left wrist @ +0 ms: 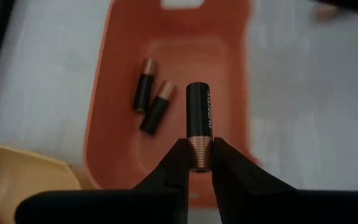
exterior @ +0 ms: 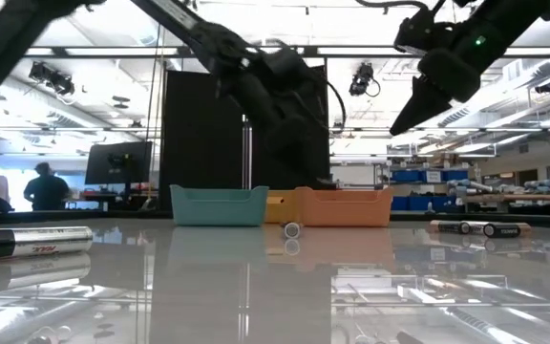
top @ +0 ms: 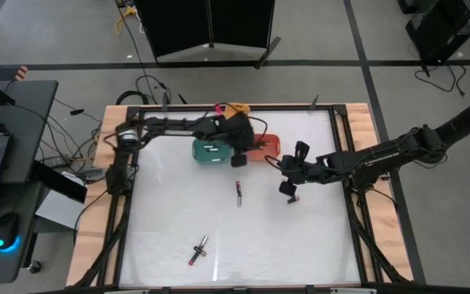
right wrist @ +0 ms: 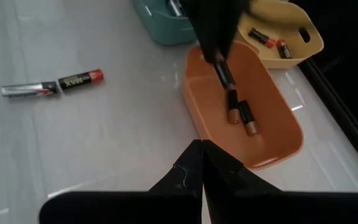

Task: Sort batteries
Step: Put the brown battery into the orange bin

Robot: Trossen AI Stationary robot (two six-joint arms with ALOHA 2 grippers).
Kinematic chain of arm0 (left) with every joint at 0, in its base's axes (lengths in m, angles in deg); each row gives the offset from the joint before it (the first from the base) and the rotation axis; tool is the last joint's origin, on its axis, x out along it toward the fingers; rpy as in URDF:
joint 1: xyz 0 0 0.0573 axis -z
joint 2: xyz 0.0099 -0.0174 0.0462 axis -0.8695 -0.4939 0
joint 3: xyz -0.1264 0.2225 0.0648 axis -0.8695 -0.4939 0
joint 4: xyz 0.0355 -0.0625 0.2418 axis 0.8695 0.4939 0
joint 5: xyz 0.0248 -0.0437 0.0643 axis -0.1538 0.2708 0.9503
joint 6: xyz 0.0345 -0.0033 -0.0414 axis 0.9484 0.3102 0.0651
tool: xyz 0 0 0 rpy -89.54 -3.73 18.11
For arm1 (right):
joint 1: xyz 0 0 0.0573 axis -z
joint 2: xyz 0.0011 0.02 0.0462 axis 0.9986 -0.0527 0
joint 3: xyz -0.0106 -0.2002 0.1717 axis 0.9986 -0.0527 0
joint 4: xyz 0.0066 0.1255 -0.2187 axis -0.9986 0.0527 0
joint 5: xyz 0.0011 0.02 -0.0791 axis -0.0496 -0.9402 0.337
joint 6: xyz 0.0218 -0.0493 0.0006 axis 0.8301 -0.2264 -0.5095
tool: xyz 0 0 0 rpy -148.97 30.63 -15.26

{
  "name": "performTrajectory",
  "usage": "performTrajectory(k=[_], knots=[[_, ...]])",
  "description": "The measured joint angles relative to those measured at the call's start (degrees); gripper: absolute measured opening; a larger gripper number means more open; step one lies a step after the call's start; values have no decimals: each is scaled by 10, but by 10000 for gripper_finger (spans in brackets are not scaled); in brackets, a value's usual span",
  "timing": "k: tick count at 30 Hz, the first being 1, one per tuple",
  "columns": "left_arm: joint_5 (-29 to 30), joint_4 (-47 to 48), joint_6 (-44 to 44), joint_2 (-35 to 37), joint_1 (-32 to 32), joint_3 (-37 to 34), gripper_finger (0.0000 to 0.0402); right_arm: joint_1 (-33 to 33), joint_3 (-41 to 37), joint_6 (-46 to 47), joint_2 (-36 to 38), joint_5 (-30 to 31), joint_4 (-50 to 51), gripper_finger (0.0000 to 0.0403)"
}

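Note:
My left gripper hangs over the orange bin, shut on a black battery with a copper end. Two more black-and-copper batteries lie on the bin's floor. Toward the table's right, my right gripper hovers shut and empty, clear of the bin. In the high view, my left gripper and right gripper flank the orange bin. Loose batteries lie on the table at mid-table and near its front. My left gripper pinches the battery's copper end between its two fingertips. The fingers slant down from the table's left, and the battery sticks out ahead of them, in line with them. The battery hangs tilted, clear above the orange bin's floor.
A teal bin stands left of the orange one, and a yellow bin holding batteries stands behind them. A silver battery and a black-and-red one lie end to end on the white tabletop. A person stands in the room beyond.

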Motion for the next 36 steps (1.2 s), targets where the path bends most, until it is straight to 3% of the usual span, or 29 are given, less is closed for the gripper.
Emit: performTrajectory(k=[7,22,28,31,36], knots=[[-4,38,-2,-72,-3,78,49,-13,0,0,1,5,1,13],[12,50,-26,-77,-3,81,52,-14,0,-5,1,10,-3,14],[12,49,-18,-77,-3,94,128,-13,0,-7,1,15,-15,27],[12,59,-14,-73,-2,105,145,-13,0,-12,1,16,-15,35],[36,47,5,-49,8,107,111,-13,0,-18,1,43,-16,40]])
